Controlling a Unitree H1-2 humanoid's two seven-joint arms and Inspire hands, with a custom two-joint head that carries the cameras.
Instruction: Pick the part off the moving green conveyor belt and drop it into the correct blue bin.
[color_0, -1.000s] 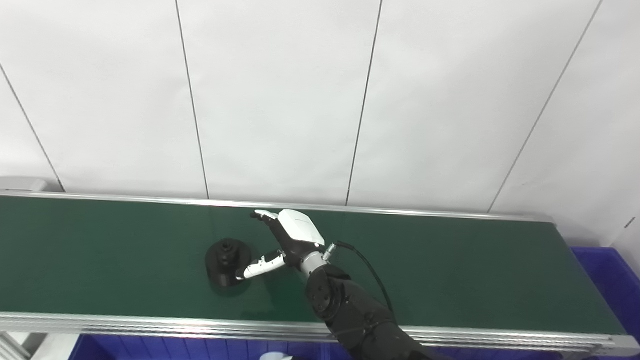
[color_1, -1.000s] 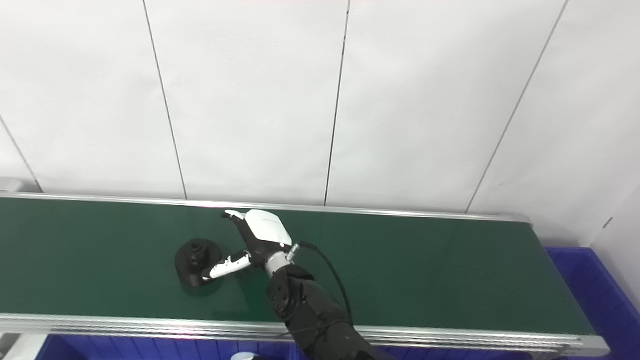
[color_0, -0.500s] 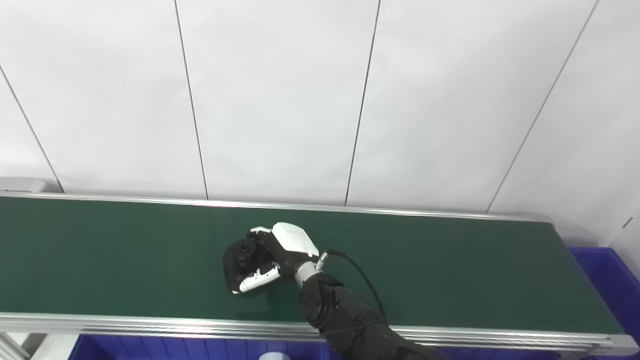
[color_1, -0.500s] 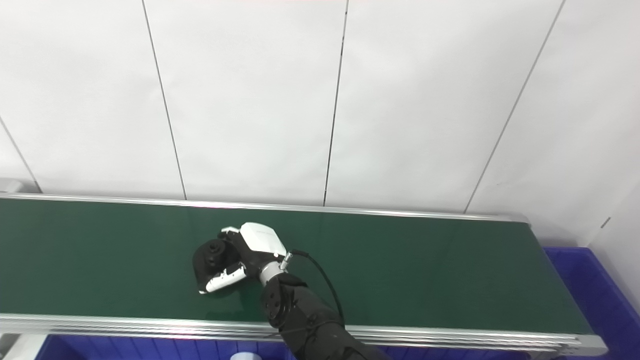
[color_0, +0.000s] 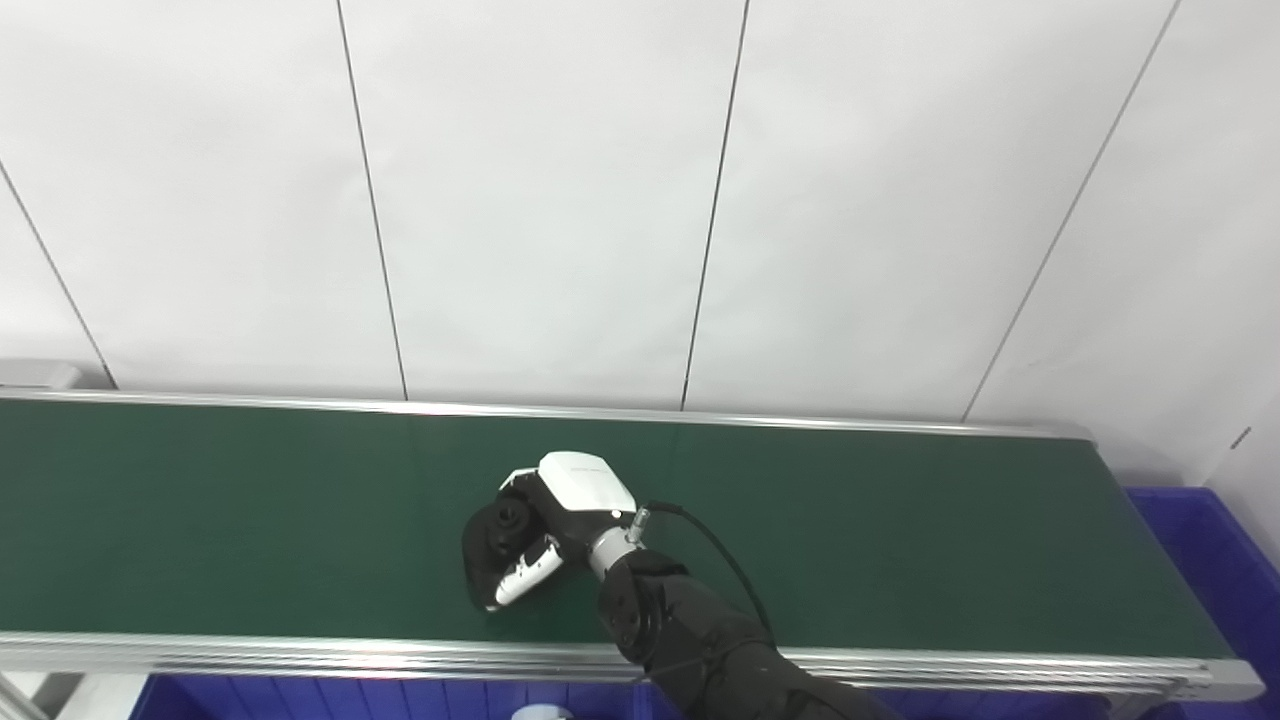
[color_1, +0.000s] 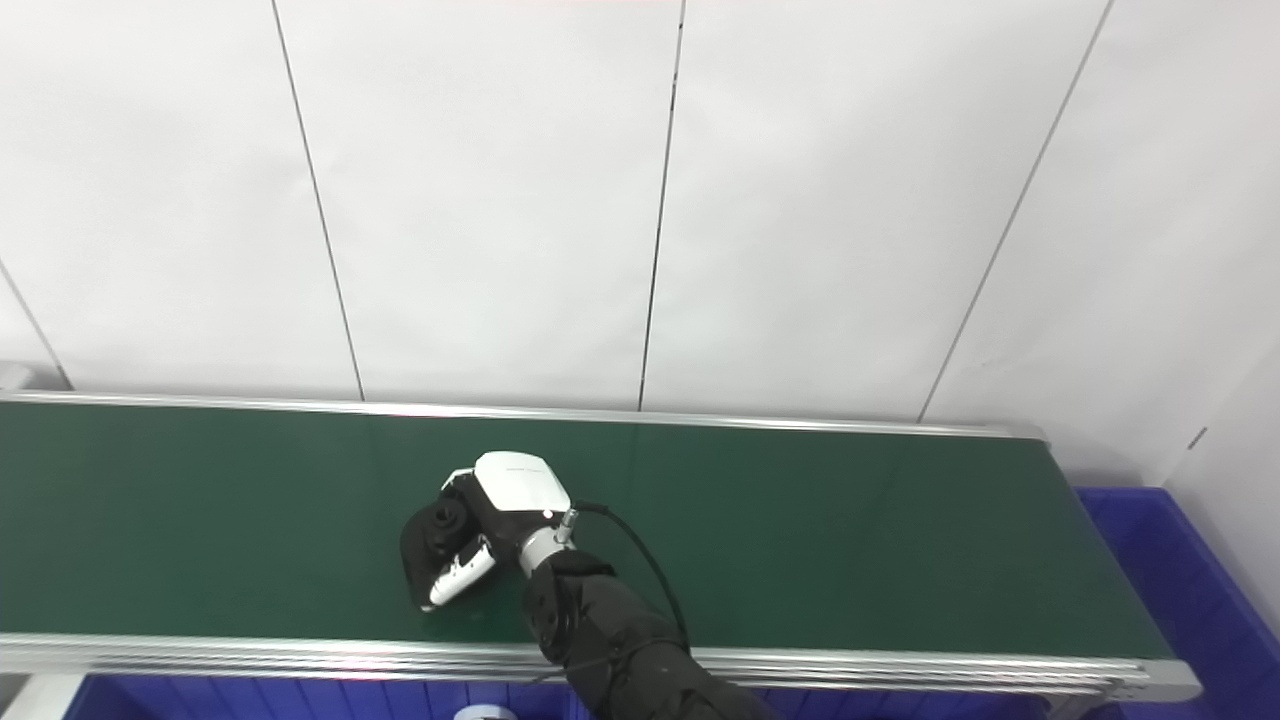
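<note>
A black round part (color_0: 488, 545) with a raised hub is tipped up on its edge over the green conveyor belt (color_0: 250, 520), near the middle of the belt's length. My right hand (color_0: 575, 492), white-backed on a black arm, is shut on the part. Its fingers curl over the part's far side and the white-tipped thumb (color_0: 520, 580) presses on the near side. The right eye view shows the same hold, with the part (color_1: 425, 548) in the hand (color_1: 512, 485). My left hand is out of both views.
One blue bin (color_0: 1205, 560) stands off the belt's right end. Another blue bin (color_0: 300, 700) shows under the belt's near rail at the bottom left. Silver rails (color_0: 300, 650) run along both belt edges, and a white panelled wall stands behind.
The part rode right along the belt into my right hand. The hand closed its fingers and thumb around it, and the part tipped from flat onto its edge. The camera shifted slightly.
</note>
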